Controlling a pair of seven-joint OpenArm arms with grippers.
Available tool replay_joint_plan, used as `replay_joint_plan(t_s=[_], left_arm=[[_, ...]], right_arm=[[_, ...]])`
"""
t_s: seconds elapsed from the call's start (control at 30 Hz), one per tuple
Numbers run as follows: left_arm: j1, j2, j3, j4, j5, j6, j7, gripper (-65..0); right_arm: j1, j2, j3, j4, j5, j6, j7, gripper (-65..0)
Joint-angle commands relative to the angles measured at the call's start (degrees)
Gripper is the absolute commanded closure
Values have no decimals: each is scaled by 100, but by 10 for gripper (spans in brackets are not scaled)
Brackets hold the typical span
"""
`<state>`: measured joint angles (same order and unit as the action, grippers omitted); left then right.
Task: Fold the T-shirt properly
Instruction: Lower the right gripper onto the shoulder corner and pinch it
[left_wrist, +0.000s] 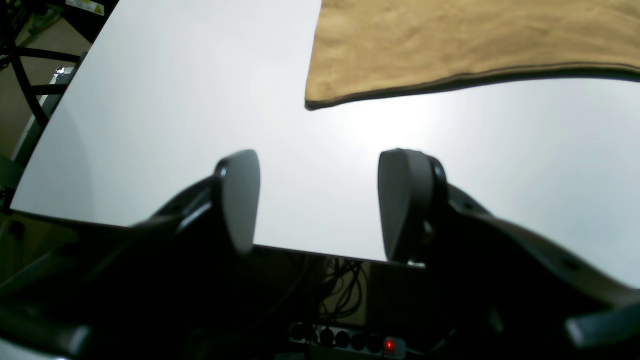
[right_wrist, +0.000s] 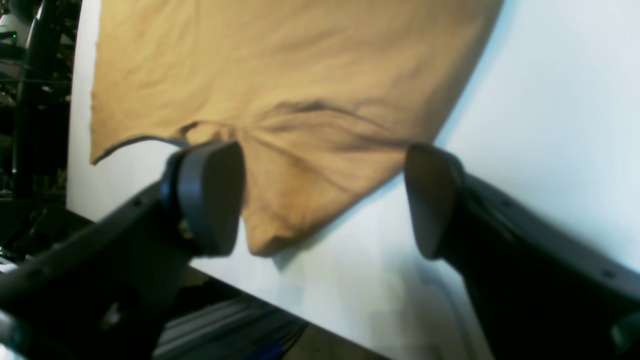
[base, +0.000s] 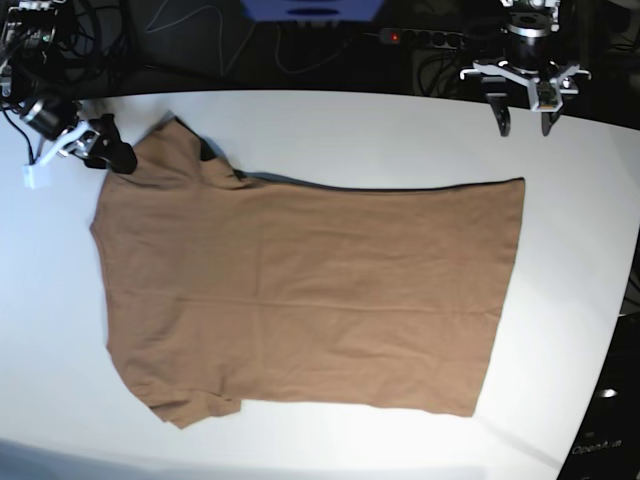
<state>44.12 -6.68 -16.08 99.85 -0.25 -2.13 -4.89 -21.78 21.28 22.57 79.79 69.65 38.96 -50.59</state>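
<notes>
Both sets of jaws stand apart, empty: left gripper above bare table, right gripper just off a sleeve tip. Across the white table the T-shirt lies flat, long axis side to side, hem toward the left arm; thin tan cloth, softly creased, perhaps doubled.

A robotics lab or test bench: a plain white round-edged tabletop stands on a dark floor, tangled black cables run along the frame's upper edge, and a black power strip with a red light lies at upper right.
</notes>
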Motion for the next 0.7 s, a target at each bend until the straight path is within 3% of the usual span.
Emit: replay_joint_plan(t_s=[0.0, 0.27, 0.67], left_arm=[[67, -40, -32, 111, 12, 33, -149, -369], [102, -40, -41, 199, 21, 33, -149, -369], [146, -40, -41, 278, 21, 42, -122, -369]], right_arm=[[20, 118, 33, 69, 161, 73, 123, -496], [204, 101, 42, -62, -288, 82, 96, -498], [240, -22, 33, -62, -314, 82, 87, -495]])
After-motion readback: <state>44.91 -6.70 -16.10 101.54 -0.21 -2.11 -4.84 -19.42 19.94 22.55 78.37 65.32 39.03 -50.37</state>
